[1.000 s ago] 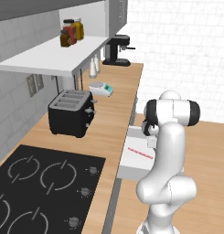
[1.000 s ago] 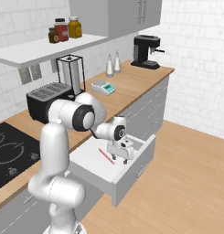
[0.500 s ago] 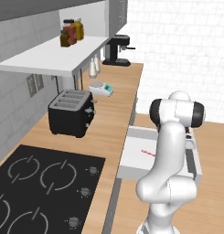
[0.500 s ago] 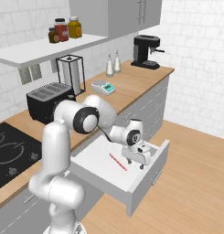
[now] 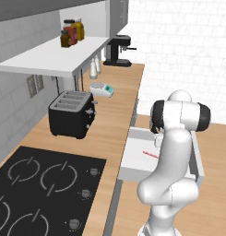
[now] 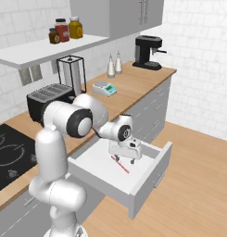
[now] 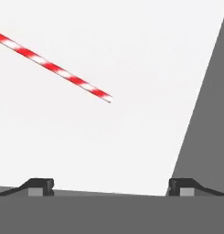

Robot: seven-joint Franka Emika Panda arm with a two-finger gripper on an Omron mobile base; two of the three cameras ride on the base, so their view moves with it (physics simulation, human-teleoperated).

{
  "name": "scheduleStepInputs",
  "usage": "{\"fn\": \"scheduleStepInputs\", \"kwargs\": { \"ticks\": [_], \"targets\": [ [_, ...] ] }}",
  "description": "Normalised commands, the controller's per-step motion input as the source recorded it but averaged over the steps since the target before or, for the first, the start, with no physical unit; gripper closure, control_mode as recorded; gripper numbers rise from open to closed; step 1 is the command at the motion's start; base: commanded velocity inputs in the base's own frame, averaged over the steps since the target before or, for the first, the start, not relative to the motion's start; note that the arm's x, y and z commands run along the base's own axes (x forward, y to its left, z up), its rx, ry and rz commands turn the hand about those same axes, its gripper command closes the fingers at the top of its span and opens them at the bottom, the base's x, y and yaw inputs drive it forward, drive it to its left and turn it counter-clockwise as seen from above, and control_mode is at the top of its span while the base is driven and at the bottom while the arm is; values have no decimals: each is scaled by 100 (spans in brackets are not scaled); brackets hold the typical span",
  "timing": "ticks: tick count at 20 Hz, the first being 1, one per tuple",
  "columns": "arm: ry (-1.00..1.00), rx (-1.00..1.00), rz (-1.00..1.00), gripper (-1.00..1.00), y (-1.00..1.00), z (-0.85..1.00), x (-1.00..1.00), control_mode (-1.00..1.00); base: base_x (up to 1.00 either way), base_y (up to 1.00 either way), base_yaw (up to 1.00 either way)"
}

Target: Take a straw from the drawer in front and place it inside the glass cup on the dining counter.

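The drawer (image 6: 165,156) stands pulled far out from under the wooden counter, its white floor (image 7: 131,59) bare except for the straw. The red-and-white straw (image 6: 120,165) lies flat on that floor, also visible beside my arm (image 5: 150,154). In the hand view the straw (image 7: 54,68) runs from the left edge to the middle, ahead of the fingertips (image 7: 40,185). My gripper (image 6: 125,159) hangs open, pointing down just above the straw, with nothing between its fingers (image 7: 111,185). The glass cup and the dining counter are out of view.
A black toaster (image 5: 70,114), a hob (image 5: 40,193) and a small scale (image 5: 101,89) sit on the counter. Two shakers (image 6: 115,65) and a coffee machine (image 6: 148,52) stand further along. The drawer's grey inner wall (image 7: 209,119) is to the gripper's right.
The drawer has slid further out. My gripper has drawn back from its front rim to hang over the floor near the straw.
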Motion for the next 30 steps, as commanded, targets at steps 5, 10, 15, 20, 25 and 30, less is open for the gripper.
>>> {"fn": "scheduleStepInputs", "kwargs": {
  "ticks": [5, 10, 15, 20, 25, 30],
  "targets": [
    [-1, 12, 39, -100, 43, -5, 11, -100, 0, 0, 0],
    [-2, 10, 29, -100, 16, -21, 50, -100, 0, 0, 0],
    [0, 6, 21, -100, 15, -35, 47, -100, 0, 0, 0],
    [0, 1, 15, -100, 8, -35, 51, -100, 0, 0, 0],
    [0, 0, 8, -100, 1, -34, 25, -100, 0, 0, 0],
    [0, 0, 4, -100, 0, -35, 9, -100, 0, 0, 0]
  ]
}}
